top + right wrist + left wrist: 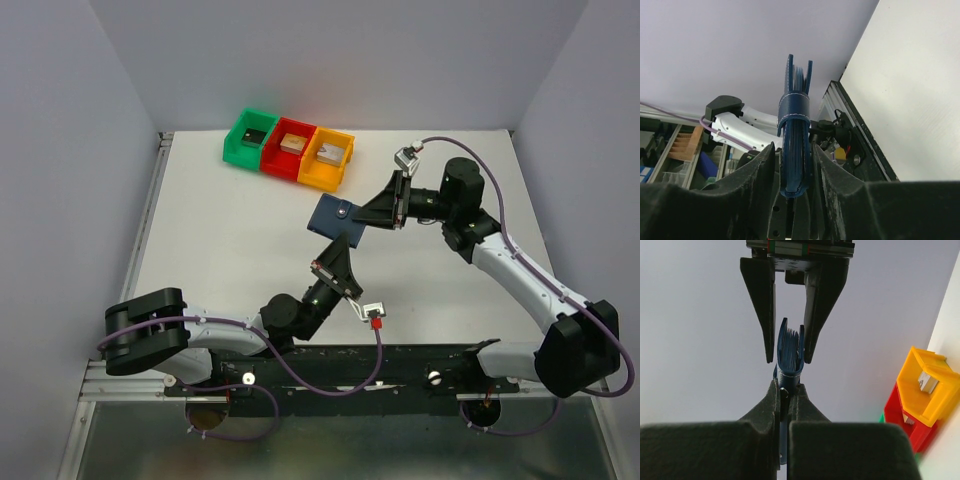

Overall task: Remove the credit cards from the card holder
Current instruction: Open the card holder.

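The navy card holder (330, 212) hangs closed above the middle of the table, its strap (794, 107) wrapped round it. My left gripper (335, 257) comes up from below and is shut on the holder's lower edge. My right gripper (366, 215) reaches in from the right. Its fingers straddle the holder's other end (795, 165) with a narrow gap showing on each side, so it is open. In the left wrist view the right gripper (788, 359) flanks the holder (790, 347). The credit cards are hidden inside the holder.
Green (250, 137), red (290, 148) and orange (328, 157) bins stand in a row at the back of the table, each with a small block in it. The orange bin (925, 390) also shows in the left wrist view. Grey walls enclose the table.
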You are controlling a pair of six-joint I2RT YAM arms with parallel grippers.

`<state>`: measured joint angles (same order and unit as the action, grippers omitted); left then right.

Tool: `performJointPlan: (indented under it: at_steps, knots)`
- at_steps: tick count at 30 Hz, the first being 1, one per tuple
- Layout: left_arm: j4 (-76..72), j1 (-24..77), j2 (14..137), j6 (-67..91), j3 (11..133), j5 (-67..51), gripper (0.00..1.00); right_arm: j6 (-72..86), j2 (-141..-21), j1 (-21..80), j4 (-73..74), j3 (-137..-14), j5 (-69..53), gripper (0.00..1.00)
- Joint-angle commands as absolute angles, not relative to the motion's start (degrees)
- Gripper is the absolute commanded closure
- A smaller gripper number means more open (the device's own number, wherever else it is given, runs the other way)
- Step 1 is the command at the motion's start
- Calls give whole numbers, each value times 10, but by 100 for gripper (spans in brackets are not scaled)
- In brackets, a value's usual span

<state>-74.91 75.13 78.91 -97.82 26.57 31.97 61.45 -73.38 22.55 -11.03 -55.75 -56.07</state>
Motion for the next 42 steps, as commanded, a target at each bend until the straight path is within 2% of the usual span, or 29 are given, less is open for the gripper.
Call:
performJointPlan:
  at_steps: [1,6,8,10,11,12,13,17,18,23,26,31,33,37,42]
  knots:
    - [-904,754,786,-974,285,328,100,604,-743,235,-104,-566,-585,60]
    - [-908,754,790,-976,288,327,99,599,-736,238,-105,-564,-579,73]
    - [-914,755,791,-971,288,330,92,602,-730,237,-114,-561,-578,78]
    - [-915,754,785,-952,288,337,69,605,-722,238,-122,-558,-572,84]
    - [-913,755,779,-933,289,345,52,603,-716,237,-121,-560,-568,86]
    - [-904,754,767,-914,294,356,42,599,-712,237,-117,-563,-565,87]
    - [-883,754,754,-887,300,372,34,593,-708,236,-109,-569,-563,90]
    - [-701,748,660,-720,309,392,16,563,-689,227,-72,-591,-539,96]
    - [-641,744,637,-663,316,395,1,555,-685,223,-64,-596,-530,98]
    - [-356,715,478,-343,344,402,1,466,-656,214,43,-642,-446,100]
    - [-217,665,389,-113,353,359,1,415,-641,214,61,-660,-417,100]
    - [-103,521,321,143,357,109,1,346,-616,220,28,-647,-414,100]
    - [-97,482,330,201,366,1,1,319,-595,228,-10,-622,-396,100]
    - [-193,429,359,293,359,-205,1,258,-550,237,-21,-589,-381,100]
    - [-421,349,412,477,307,-335,1,237,-501,237,-67,-542,-382,100]
